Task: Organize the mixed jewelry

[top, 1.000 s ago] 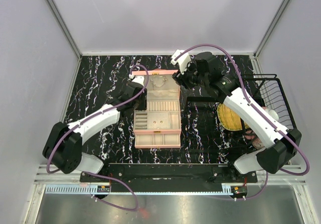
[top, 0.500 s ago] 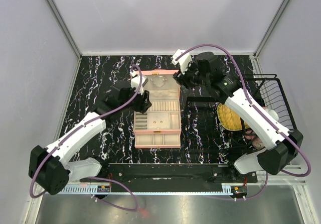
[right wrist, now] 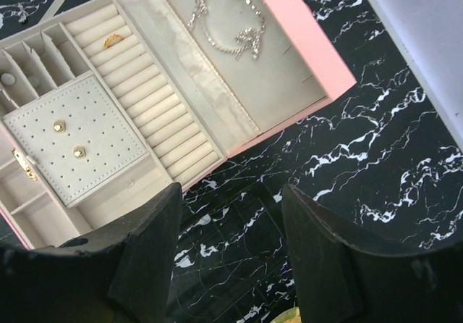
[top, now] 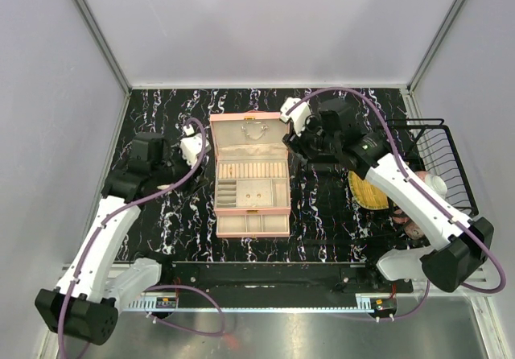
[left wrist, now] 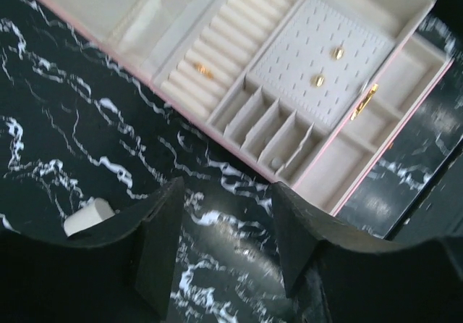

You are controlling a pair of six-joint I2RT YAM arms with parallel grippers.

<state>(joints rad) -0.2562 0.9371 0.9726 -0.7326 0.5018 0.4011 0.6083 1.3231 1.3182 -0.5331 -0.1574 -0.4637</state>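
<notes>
Hanging the left gripper (left wrist: pixel 226 193) over the marbled table (left wrist: pixel 72 156) left of the open pink case (left wrist: pixel 325 156), jaws wide, gripping nothing. Hovering the right gripper (right wrist: pixel 231 196) beside the lid (right wrist: pixel 304 48), equally wide and empty. Showing a chain (right wrist: pixel 242 40) lying in the lid, two studs (right wrist: pixel 59 126) sitting on the perforated pad (right wrist: pixel 101 120).

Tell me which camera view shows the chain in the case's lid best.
The right wrist view: the chain lies looped on the cream lining of the lid, its links distinct. The top external view shows the chain only as a faint squiggle. The left wrist view cuts off most of the lid and shows no chain.
</notes>
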